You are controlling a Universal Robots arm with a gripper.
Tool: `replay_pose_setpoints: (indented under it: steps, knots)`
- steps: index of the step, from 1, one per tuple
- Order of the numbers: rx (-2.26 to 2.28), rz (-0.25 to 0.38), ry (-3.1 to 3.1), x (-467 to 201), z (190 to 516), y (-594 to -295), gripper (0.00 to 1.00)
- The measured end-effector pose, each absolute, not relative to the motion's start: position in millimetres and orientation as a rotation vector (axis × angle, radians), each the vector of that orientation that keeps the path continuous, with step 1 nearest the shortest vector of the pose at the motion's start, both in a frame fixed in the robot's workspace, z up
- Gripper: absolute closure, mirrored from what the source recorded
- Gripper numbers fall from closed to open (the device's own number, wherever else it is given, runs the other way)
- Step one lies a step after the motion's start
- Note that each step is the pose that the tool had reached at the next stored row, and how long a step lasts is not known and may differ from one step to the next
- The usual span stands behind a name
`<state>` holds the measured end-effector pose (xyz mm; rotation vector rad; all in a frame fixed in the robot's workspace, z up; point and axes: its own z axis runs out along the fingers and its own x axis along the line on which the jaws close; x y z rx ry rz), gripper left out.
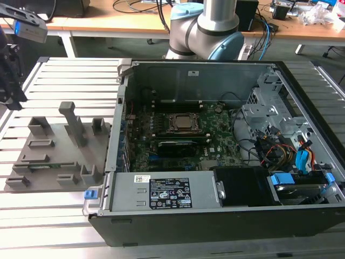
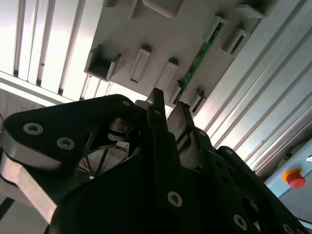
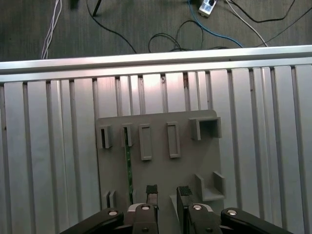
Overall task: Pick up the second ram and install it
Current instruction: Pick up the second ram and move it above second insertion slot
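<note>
Status: gripper hung over the grey fixture plate on the slatted aluminium table. Fingers were parted with a modest gap and held nothing; bare plate showed through the gap in both wrist views.

The second ram was in the fixture, not in the gripper. It was a thin green stick standing on its long edge, ends seated in two of the plate's small slotted holders. In the first wrist view it ran lengthwise the way the fingers pointed but sat just outside the pair, beside the outer face of one finger and not lined up with the gap.

The second wrist view agreed: second ram ran away from the tip of one finger, near it, off the gap's centre line. No contact with the ram was visible. The fingertips were well above the plate.

In the exterior view the fixture plate lay at the exterior view's left, just beside the open PC case. The second ram showed as a thin line across the plate's near part. The motherboard lay flat in the case, CPU socket near its middle.
</note>
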<state>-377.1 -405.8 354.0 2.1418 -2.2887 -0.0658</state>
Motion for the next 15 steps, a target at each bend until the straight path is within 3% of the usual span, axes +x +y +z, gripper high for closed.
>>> replay_pose_setpoints:
  steps: [15]
  knots:
    - [2.145,-0.066,-2.286,-377,343,-406,0.70]
